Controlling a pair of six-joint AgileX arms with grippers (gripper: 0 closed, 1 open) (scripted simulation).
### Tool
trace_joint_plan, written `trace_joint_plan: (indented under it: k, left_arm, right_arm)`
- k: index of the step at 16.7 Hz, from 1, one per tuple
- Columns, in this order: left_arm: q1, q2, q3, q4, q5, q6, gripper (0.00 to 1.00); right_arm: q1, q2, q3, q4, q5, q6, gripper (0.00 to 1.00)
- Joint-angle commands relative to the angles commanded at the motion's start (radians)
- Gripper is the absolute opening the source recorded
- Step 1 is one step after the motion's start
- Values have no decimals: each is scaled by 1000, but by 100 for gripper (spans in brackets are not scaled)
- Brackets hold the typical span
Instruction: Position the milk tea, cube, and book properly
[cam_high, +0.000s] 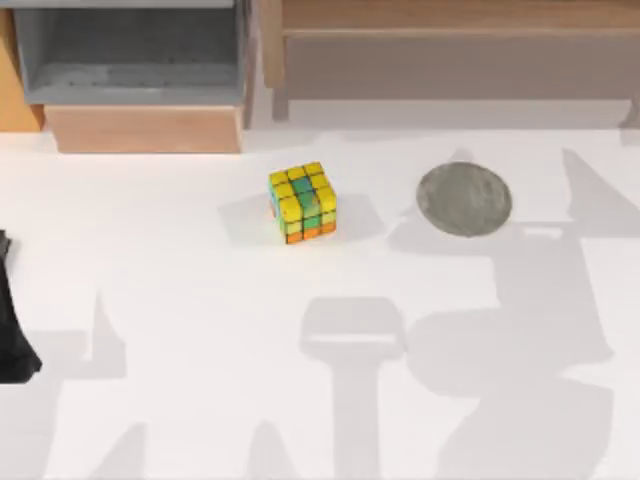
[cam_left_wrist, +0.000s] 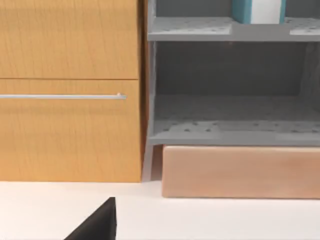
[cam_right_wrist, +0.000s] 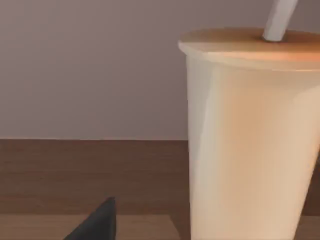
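Note:
The cube (cam_high: 302, 203), yellow, green and orange, sits on the white table (cam_high: 180, 300) near the middle. The milk tea (cam_right_wrist: 250, 145), a clear cup of beige drink with an orange top and white straw, stands close in the right wrist view. One dark fingertip (cam_right_wrist: 102, 220) of my right gripper shows beside the cup, apart from its side, open. A teal and white book (cam_left_wrist: 257, 10) stands on the upper grey shelf in the left wrist view. My left gripper (cam_high: 12, 340) is parked at the table's left edge, open, one fingertip (cam_left_wrist: 102, 222) showing.
A flat grey round disc (cam_high: 464, 199) lies right of the cube. A grey shelf unit (cam_high: 130, 55) on a wooden base stands at the back left, beside a wooden drawer front (cam_left_wrist: 70, 90). A wooden ledge (cam_high: 450, 20) runs along the back right.

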Motion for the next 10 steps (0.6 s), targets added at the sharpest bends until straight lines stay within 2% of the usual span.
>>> trace_joint_plan:
  k: [4, 10]
  left_arm:
    - [0, 0, 0, 0, 0, 0, 100]
    - [0, 0, 0, 0, 0, 0, 100]
  right_arm:
    - [-21, 117, 68, 51, -21, 1, 100]
    - [-16, 120, 67, 50, -19, 1, 100]
